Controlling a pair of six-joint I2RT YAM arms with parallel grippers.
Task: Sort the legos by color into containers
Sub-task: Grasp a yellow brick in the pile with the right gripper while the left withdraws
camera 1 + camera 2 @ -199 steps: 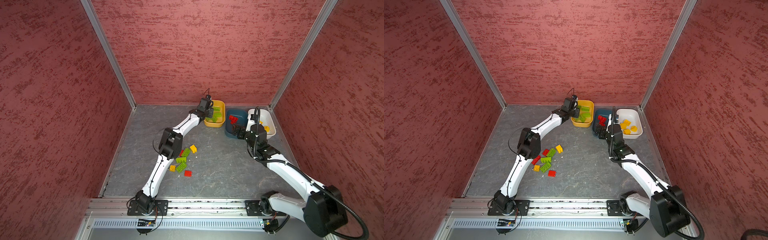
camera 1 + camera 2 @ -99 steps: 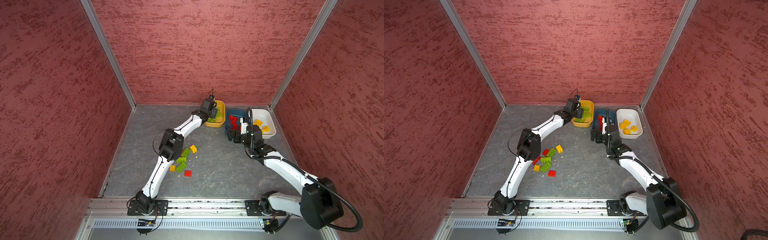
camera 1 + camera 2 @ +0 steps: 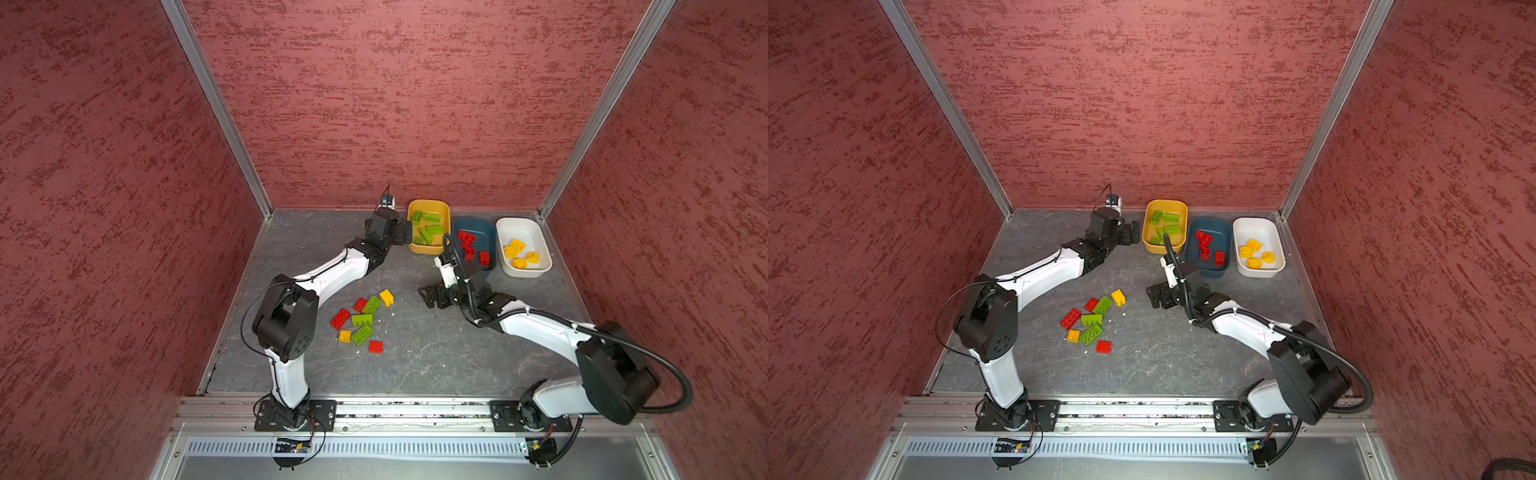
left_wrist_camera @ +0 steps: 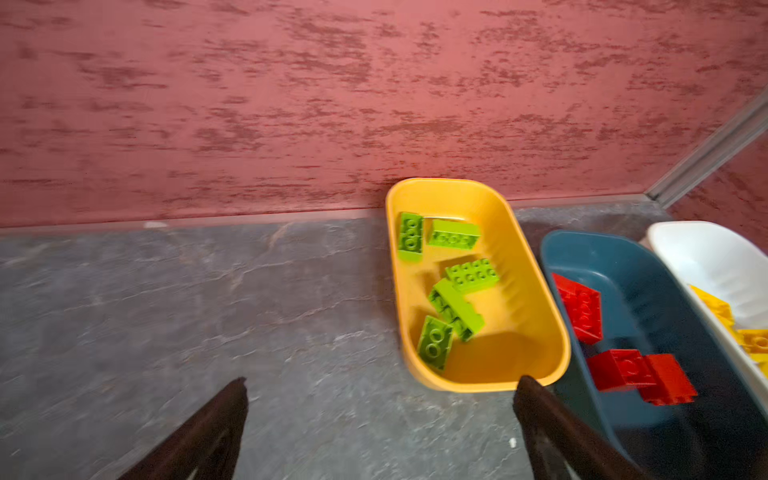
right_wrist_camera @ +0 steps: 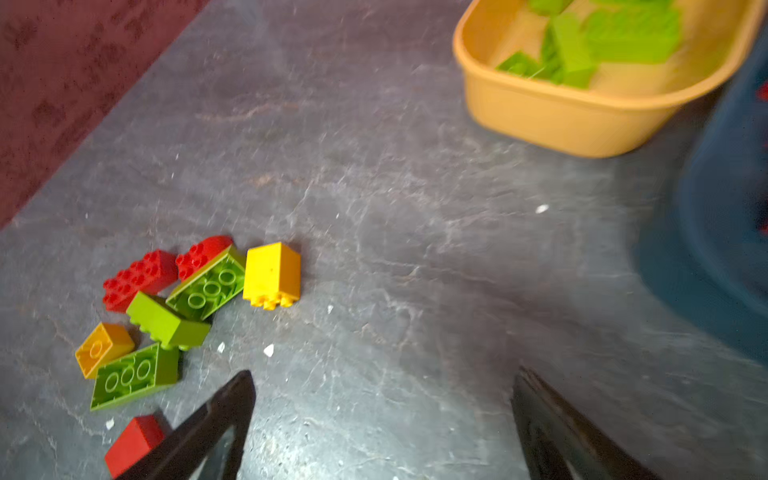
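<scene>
Done: greens (image 3: pixel 432 228) in yellow tub (image 3: pixel 443 209), reds (image 3: pixel 466 237) in teal tub (image 3: pixel 484 227), yellows (image 3: pixel 517 246) in white tub (image 3: pixel 519 227); seemingly eight loose legos (image 3: pixel 362 320) left; left gripper (image 4: pixel 380 386), right gripper (image 5: pixel 382 382) spread, empty.

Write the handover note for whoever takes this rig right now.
Left gripper: open, empty, beside the yellow tub.
Right gripper: open, empty, above the floor between the loose bricks and the tubs.
Done: green bricks in the yellow tub, red bricks in the teal tub, yellow bricks in the white tub.
Left: eight loose bricks to sort: three red, three green, two yellow.
</scene>
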